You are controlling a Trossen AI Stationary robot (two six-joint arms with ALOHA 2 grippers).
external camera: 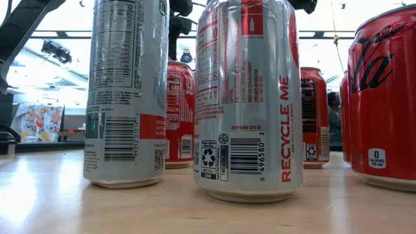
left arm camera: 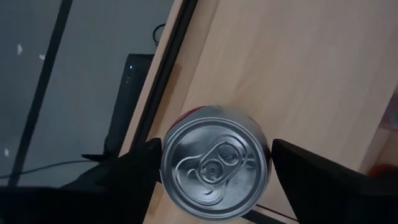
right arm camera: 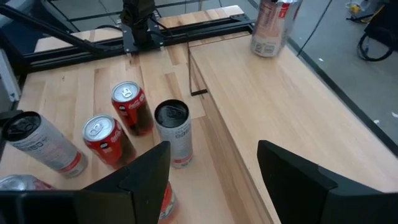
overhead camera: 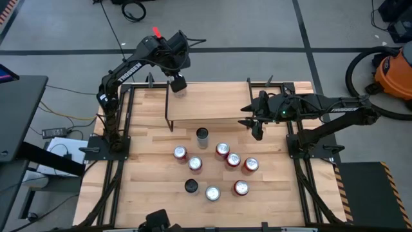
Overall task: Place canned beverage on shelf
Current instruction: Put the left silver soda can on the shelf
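From up top I see a grey floor (overhead camera: 270,26) crossed by dark seam lines. An orange shop vacuum (overhead camera: 394,72) with a black hose sits off at the far right, and a dark desk (overhead camera: 19,116) stands at the left with cables and a power strip (overhead camera: 56,132) on the floor beside it. At table height I get bright ceiling lights (external camera: 65,26), a flowered cloth (external camera: 40,123), and a person (external camera: 334,120) standing beyond the table.
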